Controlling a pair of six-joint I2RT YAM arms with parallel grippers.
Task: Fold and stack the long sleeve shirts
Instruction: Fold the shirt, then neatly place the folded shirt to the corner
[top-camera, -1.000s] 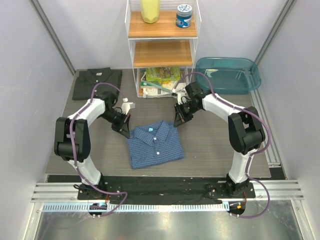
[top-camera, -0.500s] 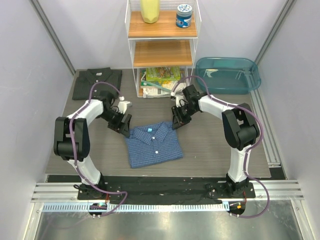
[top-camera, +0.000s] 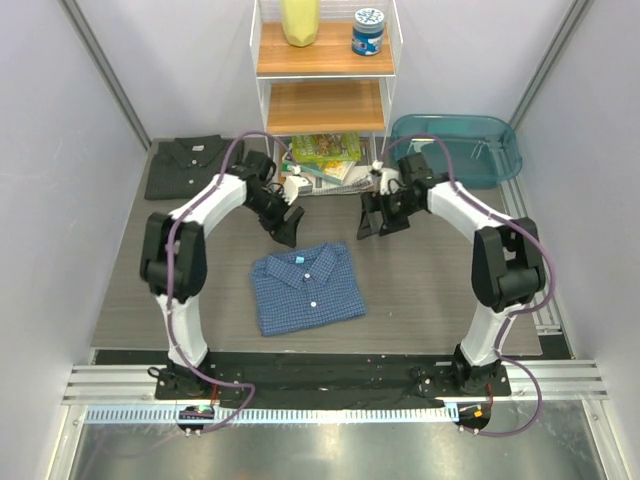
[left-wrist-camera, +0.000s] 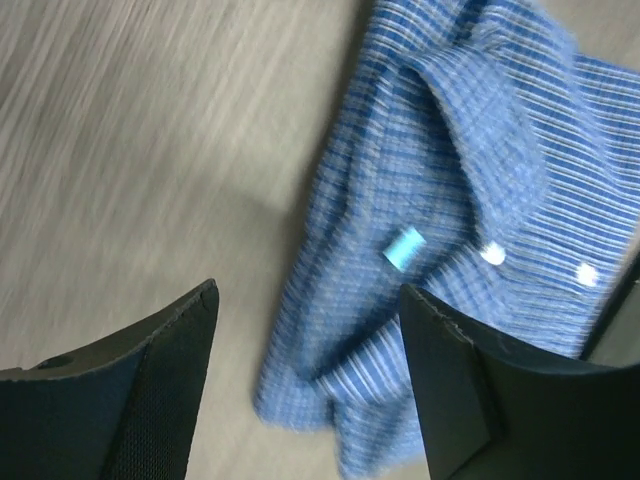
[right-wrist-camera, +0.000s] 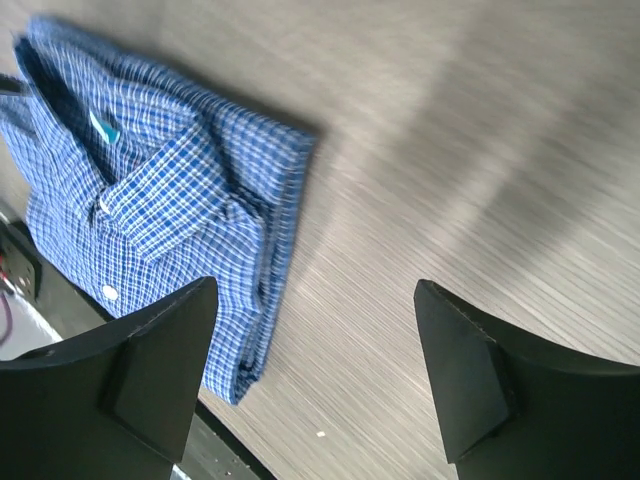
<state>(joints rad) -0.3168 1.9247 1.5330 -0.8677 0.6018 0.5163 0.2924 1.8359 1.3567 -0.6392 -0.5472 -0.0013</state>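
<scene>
A folded blue checked shirt (top-camera: 307, 287) lies collar-up in the middle of the table. The same blue shirt (left-wrist-camera: 470, 210) fills the right of the left wrist view, and the blue shirt (right-wrist-camera: 160, 200) lies at the left of the right wrist view. A folded dark charcoal shirt (top-camera: 193, 167) rests at the back left. My left gripper (top-camera: 287, 226) hangs open above the table, behind the blue shirt's left collar corner. My right gripper (top-camera: 372, 220) is open too, behind the shirt's right corner. Neither holds anything.
A white wire shelf unit (top-camera: 325, 95) stands at the back centre, with a yellow container (top-camera: 300, 20) and a blue jar (top-camera: 367, 30) on top and magazines (top-camera: 322, 160) at its foot. A teal plastic tub (top-camera: 455, 148) sits at the back right.
Both grippers have opened, let go of the blue shirt's collar corners, and pulled back toward the shelf. The blue shirt now lies flat on the table.
</scene>
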